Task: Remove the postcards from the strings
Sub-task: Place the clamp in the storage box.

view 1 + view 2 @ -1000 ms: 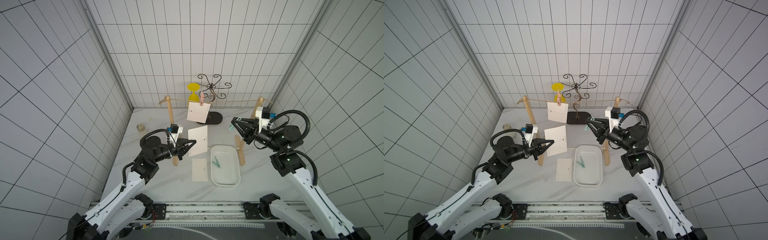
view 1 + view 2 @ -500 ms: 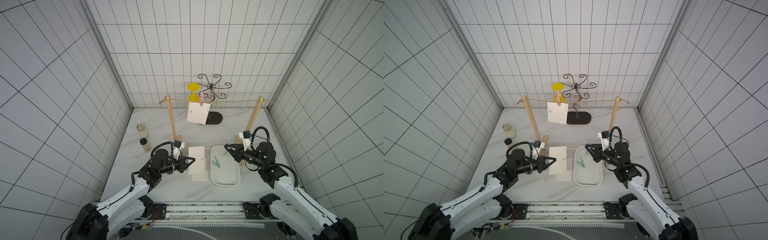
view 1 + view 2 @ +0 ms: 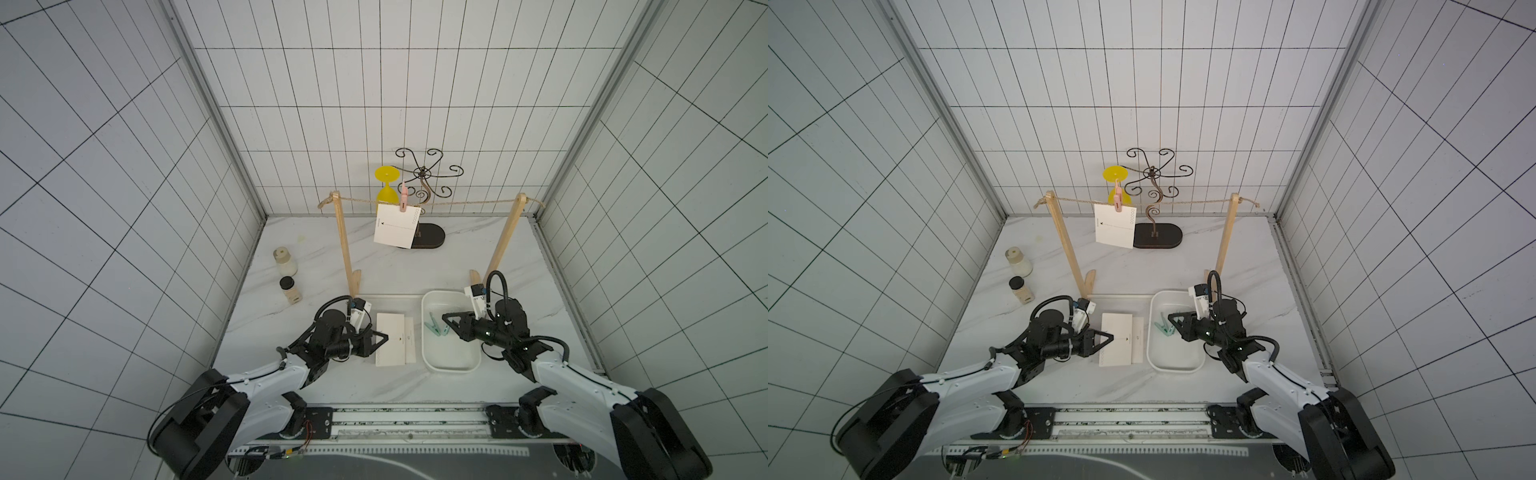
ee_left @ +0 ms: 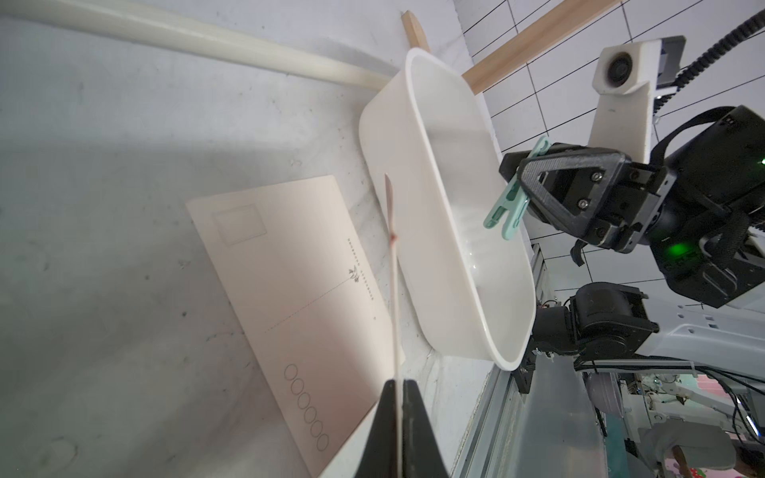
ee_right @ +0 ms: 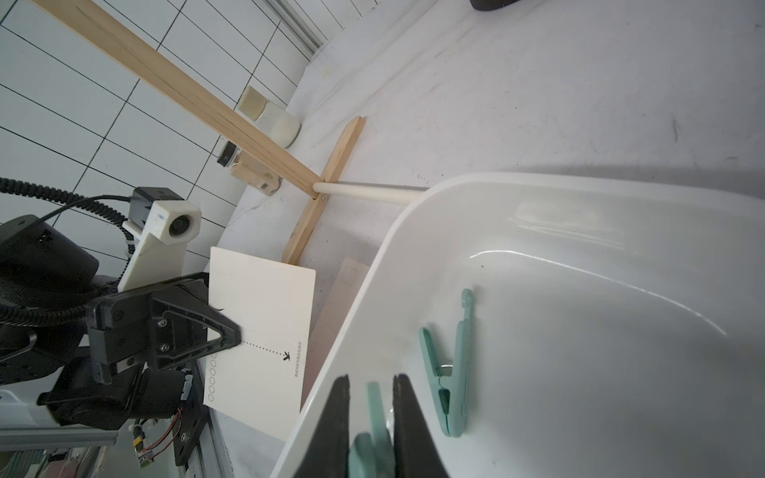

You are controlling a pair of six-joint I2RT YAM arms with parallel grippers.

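Lowering from twine [image 3: 465, 203] to table level, both arms: left gripper [image 3: 385, 337] jaws pinching second postcard [image 5: 258, 343] just above first postcard [image 4: 289, 298]; right gripper [image 3: 444, 327] jaws pinching teal peg [image 4: 513, 198] over tray [image 3: 451, 366]; third postcard [image 3: 394, 226] remains hanging, one removal outstanding

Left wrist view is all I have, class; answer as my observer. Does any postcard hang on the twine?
Observer: One postcard hangs from the twine by a pink clothespin.
Operator: Anything lying inside the tray?
Observer: One teal clothespin lies in the white tray.
Operator: How does my held card lie?
Observer: The left gripper holds its postcard roughly level, printed side up, above the postcard on the table.
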